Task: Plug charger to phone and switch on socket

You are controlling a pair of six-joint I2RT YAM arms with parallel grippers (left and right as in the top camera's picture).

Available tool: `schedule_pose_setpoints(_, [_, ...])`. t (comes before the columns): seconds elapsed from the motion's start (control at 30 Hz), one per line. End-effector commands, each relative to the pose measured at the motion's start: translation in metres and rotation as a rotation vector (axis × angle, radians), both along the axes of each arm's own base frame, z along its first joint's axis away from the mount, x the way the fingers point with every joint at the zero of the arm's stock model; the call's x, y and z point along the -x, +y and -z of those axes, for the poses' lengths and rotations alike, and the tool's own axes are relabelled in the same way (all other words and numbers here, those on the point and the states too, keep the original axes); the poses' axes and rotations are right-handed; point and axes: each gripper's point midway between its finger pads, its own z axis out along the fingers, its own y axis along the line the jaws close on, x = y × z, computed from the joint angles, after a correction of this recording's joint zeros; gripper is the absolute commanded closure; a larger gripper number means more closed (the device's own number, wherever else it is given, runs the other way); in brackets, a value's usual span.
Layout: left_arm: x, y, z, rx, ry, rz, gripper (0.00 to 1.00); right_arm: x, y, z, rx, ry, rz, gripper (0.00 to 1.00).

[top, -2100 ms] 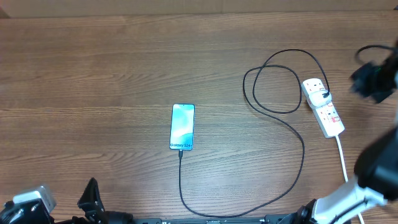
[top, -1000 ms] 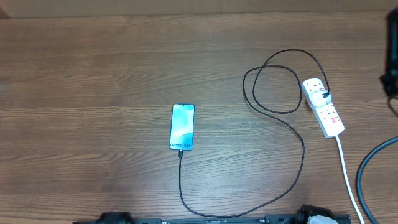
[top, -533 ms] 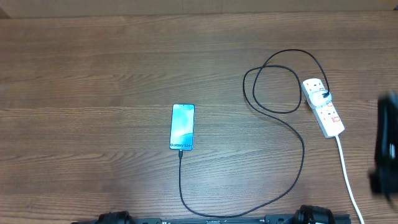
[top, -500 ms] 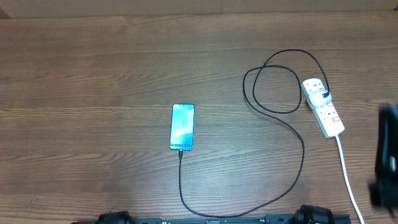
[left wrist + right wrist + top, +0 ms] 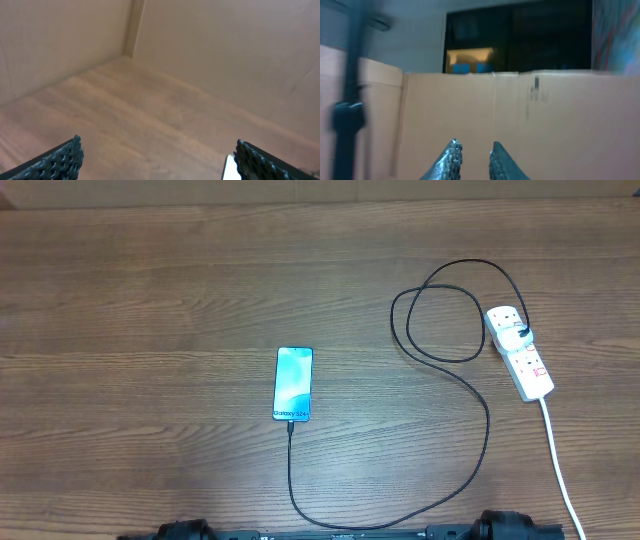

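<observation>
The phone [image 5: 293, 384] lies screen up on the wooden table, its "Galaxy S24+" end toward the front. The thin black charger cable [image 5: 487, 420] runs from the phone's front end, where its tip [image 5: 290, 426] touches the phone. It curves along the front edge and loops up to the white socket strip [image 5: 520, 351] at the right. Its plug end [image 5: 518, 330] sits on the strip. Neither gripper shows in the overhead view. My left gripper [image 5: 157, 157] is wide open and empty above bare table. My right gripper [image 5: 474, 149] has its fingers nearly together, empty, facing a cardboard wall.
The strip's white cord [image 5: 556, 455] runs to the front right edge. Cardboard walls [image 5: 225, 45] enclose the table. A white sliver [image 5: 229, 169] shows beside the left gripper's right finger; I cannot tell what it is. The arm bases [image 5: 500, 530] sit at the front edge.
The right arm, seen blurred at the right edge earlier, has left the overhead view. The left arm at the front left has also gone. Phone, cable and strip have not moved.
</observation>
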Motion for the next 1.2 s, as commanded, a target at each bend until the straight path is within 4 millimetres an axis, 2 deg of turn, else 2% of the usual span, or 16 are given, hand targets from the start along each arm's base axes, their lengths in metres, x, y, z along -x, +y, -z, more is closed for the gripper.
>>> schedule_pose_setpoints(0.0, [-0.016, 0.001, -0.001, 0.031, -0.023, -0.006, 0.0, 0.021, -0.002, 0.006, 0.049, -0.069, 0.038, 0.75])
schedule_pose_setpoints(0.1, [-0.043, 0.004, -0.001, 0.077, -0.064, -0.012, 0.0, 0.041, -0.001, 0.01, 0.052, -0.119, 0.041, 0.7])
schedule_pose_setpoints(0.23, [-0.09, 0.004, 0.009, 0.084, -0.086, 0.016, 0.0, 0.06, -0.002, 0.013, 0.044, -0.168, 0.058, 0.66])
schedule_pose_setpoints(0.33, [-0.128, 0.003, 0.026, 0.082, -0.099, 0.043, 0.01, 0.077, -0.006, 0.005, 0.03, -0.22, 0.087, 0.63])
schedule_pose_setpoints(0.43, [-0.164, 0.0, 0.052, 0.085, -0.103, 0.082, 0.0, 0.094, -0.012, -0.003, 0.004, -0.277, 0.129, 0.62])
schedule_pose_setpoints(0.5, [-0.183, -0.004, 0.069, 0.089, -0.109, 0.121, 0.01, 0.105, -0.014, -0.009, -0.009, -0.316, 0.147, 0.61])
schedule_pose_setpoints(0.57, [-0.199, -0.009, 0.087, 0.089, -0.111, 0.155, 0.01, 0.116, -0.017, -0.016, -0.026, -0.364, 0.167, 0.55])
schedule_pose_setpoints(0.67, [-0.214, -0.01, 0.111, 0.091, -0.106, 0.17, 0.01, 0.129, -0.024, -0.028, -0.058, -0.438, 0.201, 0.41])
schedule_pose_setpoints(0.83, [-0.228, -0.008, 0.139, 0.086, -0.112, 0.17, 0.0, 0.149, -0.026, -0.041, -0.072, -0.535, 0.208, 0.25])
schedule_pose_setpoints(1.03, [-0.236, -0.008, 0.165, 0.088, -0.108, 0.172, 0.01, 0.146, -0.026, -0.04, -0.072, -0.522, 0.208, 0.21])
schedule_pose_setpoints(1.17, [-0.238, -0.009, 0.175, 0.091, -0.093, 0.176, 0.01, 0.148, -0.025, -0.041, -0.077, -0.53, 0.197, 0.19])
